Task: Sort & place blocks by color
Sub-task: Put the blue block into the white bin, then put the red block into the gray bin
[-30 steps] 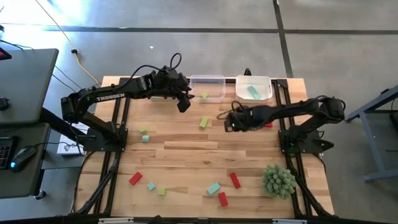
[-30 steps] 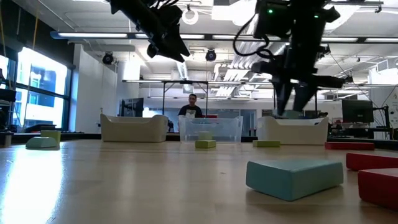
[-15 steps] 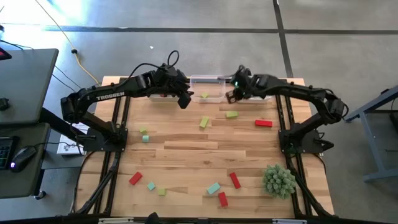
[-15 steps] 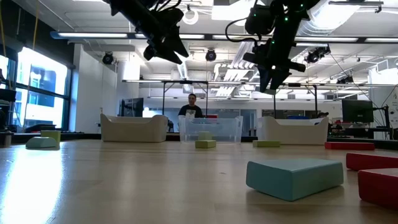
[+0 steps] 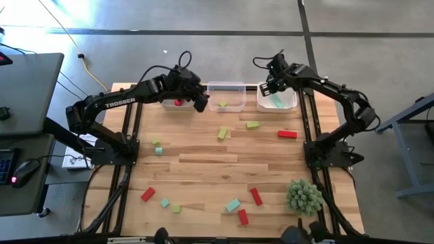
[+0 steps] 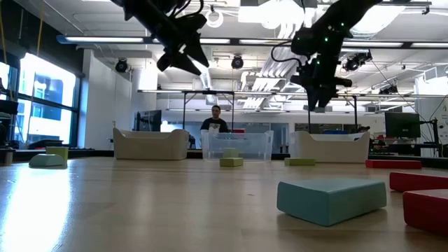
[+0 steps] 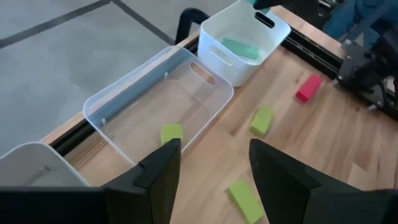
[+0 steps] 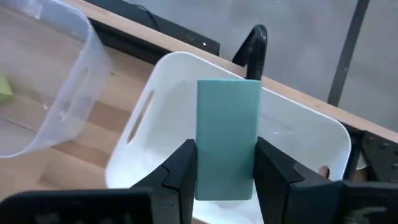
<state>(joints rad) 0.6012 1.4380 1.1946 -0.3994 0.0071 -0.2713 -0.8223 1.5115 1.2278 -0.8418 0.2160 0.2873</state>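
Right wrist view shows the right gripper (image 8: 225, 180) squeezing a teal block (image 8: 227, 138) between its two fingers, right above the white bin (image 8: 149, 134). The high view shows that same gripper (image 5: 274, 87) over the white bin (image 5: 293, 94), and one teal block (image 5: 278, 102) lies inside already. So I think this step is the drop: the teal block is going into the white bin.

Next, the fingers need to let go so the block falls in. It hangs over the inside of the bin, not the rim, so it looks ready. It may need to go a little lower first so the block does not bounce out.

The left gripper (image 5: 200, 103) hangs between the clear bin (image 5: 226, 87) and the other white bin (image 5: 168, 105), away from the right-hand white bin. Its fingers are spread apart with nothing between them. A red block (image 5: 178, 103) lies in the bin by it, and a yellow-green block (image 5: 223, 104) lies in the clear bin.

Lots of blocks wait on the wooden table (image 5: 203, 176), on the near side of the white bin: a red block (image 5: 287, 134) and a yellow-green block (image 5: 253, 125) close by, more far off. The sorting is only just started.
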